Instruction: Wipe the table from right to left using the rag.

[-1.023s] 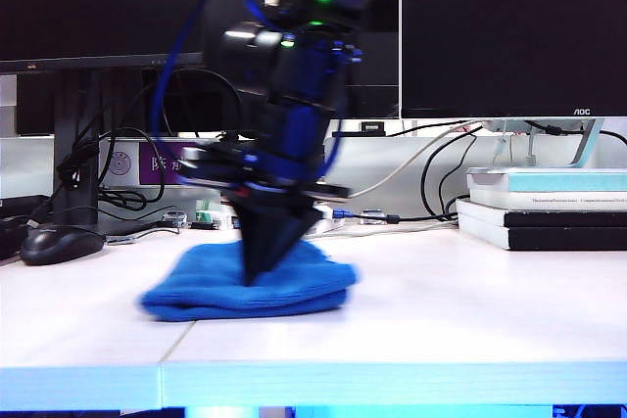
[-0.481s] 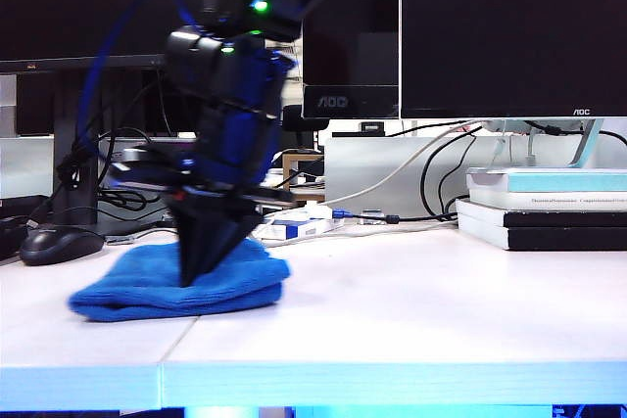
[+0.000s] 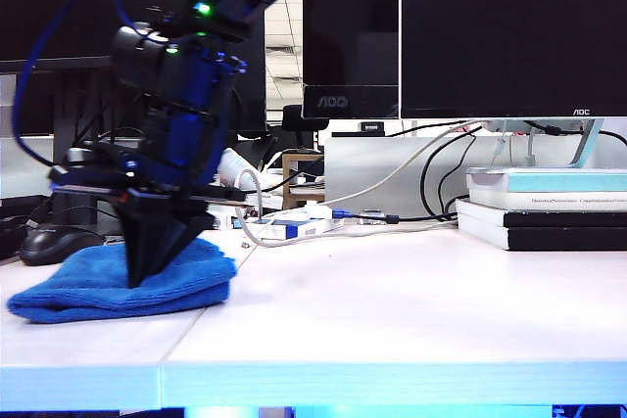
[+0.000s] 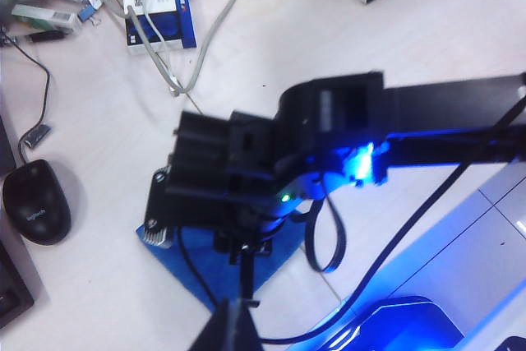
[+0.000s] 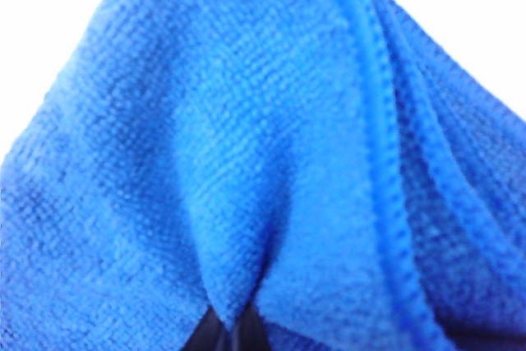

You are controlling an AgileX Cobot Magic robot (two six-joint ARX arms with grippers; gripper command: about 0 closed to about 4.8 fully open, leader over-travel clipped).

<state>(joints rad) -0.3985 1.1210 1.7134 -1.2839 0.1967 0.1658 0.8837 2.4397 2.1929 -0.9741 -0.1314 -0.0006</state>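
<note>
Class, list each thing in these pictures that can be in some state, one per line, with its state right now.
rag: folded, lying flat on the table at its left end, pinched and pressed down.
right end effector: pointing down, shut on the rag.
left end effector: only partly in view above the table; shut, holding nothing.
table: bare on the right part.
mouse: resting behind the rag.
books: stacked, closed.
</note>
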